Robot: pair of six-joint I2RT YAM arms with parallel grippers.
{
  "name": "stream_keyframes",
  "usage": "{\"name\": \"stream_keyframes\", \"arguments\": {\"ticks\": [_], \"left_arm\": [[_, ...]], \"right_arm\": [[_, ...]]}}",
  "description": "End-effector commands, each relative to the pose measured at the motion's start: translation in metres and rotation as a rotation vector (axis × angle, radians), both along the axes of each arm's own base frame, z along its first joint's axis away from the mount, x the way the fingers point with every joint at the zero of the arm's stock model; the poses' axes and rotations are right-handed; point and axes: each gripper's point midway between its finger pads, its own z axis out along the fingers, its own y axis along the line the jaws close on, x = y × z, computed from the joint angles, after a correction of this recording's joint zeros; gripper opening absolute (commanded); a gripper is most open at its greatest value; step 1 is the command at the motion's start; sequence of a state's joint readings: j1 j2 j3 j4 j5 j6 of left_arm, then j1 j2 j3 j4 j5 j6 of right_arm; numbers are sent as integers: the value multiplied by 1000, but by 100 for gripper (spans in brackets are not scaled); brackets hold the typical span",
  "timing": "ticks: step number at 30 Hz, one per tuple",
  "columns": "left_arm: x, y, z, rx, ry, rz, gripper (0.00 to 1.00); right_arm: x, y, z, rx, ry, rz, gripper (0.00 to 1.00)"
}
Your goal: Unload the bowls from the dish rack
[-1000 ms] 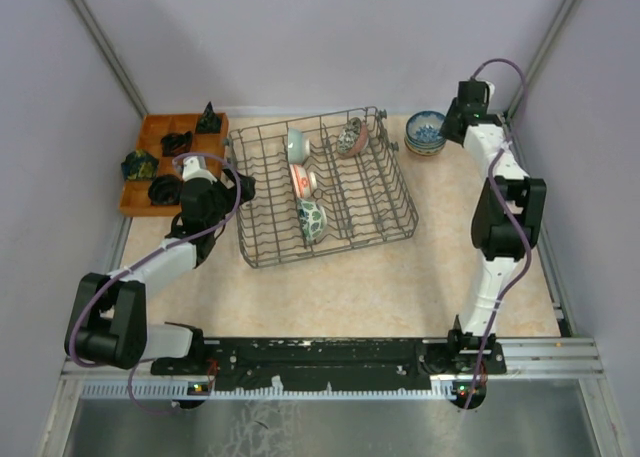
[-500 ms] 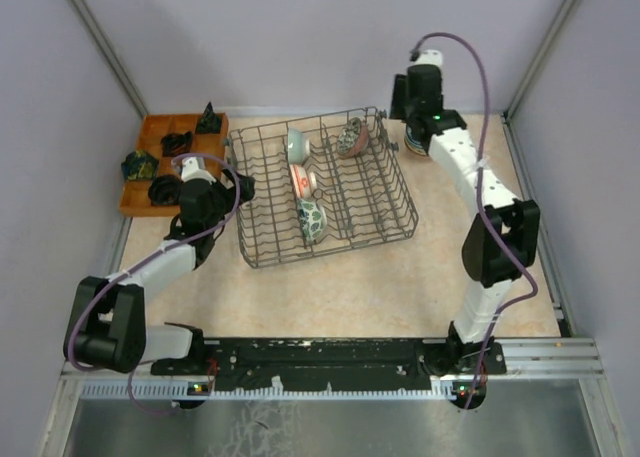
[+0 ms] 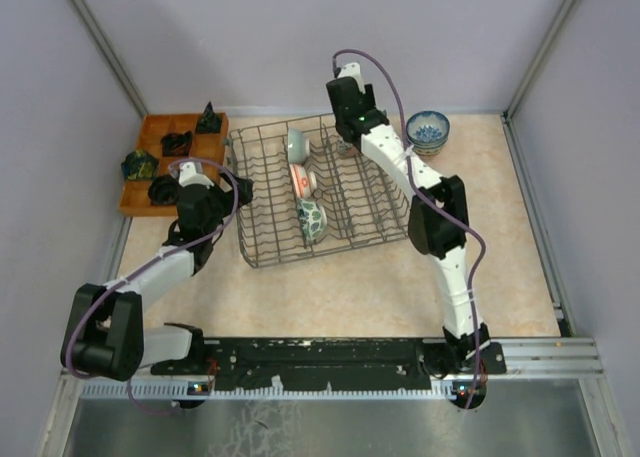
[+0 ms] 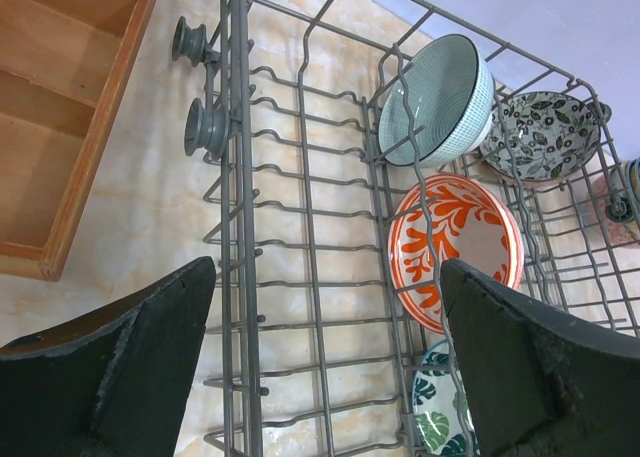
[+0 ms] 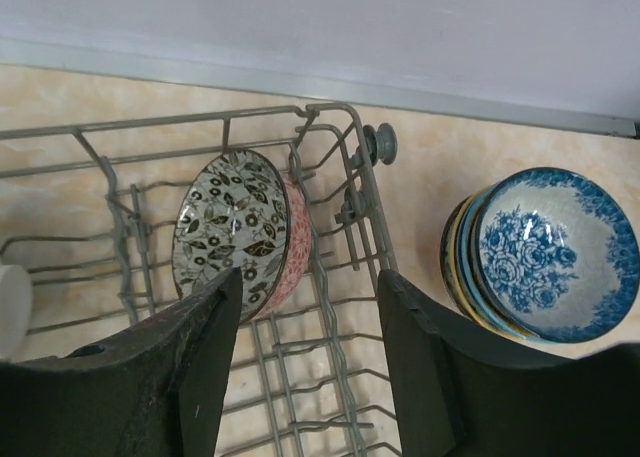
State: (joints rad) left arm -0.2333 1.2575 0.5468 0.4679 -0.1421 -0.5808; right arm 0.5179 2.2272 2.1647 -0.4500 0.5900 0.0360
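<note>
The dark grey wire dish rack [image 3: 385, 222] stands mid-table. Bowls stand on edge in it: a pale green bowl [image 4: 437, 99], a red-and-white bowl [image 4: 455, 247], a green leaf bowl [image 4: 436, 417] and a black-leaf bowl with a pink outside [image 5: 240, 232]. A stack of bowls with a blue-and-white one on top [image 5: 545, 252] sits on the table right of the rack [image 3: 428, 131]. My right gripper [image 5: 307, 362] is open and empty above the rack's far right corner, beside the black-leaf bowl. My left gripper [image 4: 330, 367] is open and empty over the rack's left side.
An orange compartmented tray [image 3: 150, 137] with dark objects sits at the far left, its wooden edge also in the left wrist view [image 4: 90, 167]. Purple walls close in the back and sides. Beige tabletop [image 3: 380, 287] lies in front of the rack.
My right arm has swung left from the stack of bowls at the far right to above the rack's far right corner. My left arm has barely moved.
</note>
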Motion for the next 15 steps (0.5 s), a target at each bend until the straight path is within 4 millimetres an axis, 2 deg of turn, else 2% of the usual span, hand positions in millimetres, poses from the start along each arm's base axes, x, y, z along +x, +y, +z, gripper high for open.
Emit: {"name": "stream_keyframes", "arguments": {"ticks": [1, 6, 15], "left_arm": [[1, 2, 12, -22, -63, 14, 99], [3, 1, 14, -32, -81, 7, 99], [8, -1, 9, -30, -76, 8, 99]], "right_arm": [[9, -8, -1, -56, -17, -53, 57], [15, -2, -23, -61, 5, -50, 57], [19, -1, -50, -61, 36, -78, 56]]}}
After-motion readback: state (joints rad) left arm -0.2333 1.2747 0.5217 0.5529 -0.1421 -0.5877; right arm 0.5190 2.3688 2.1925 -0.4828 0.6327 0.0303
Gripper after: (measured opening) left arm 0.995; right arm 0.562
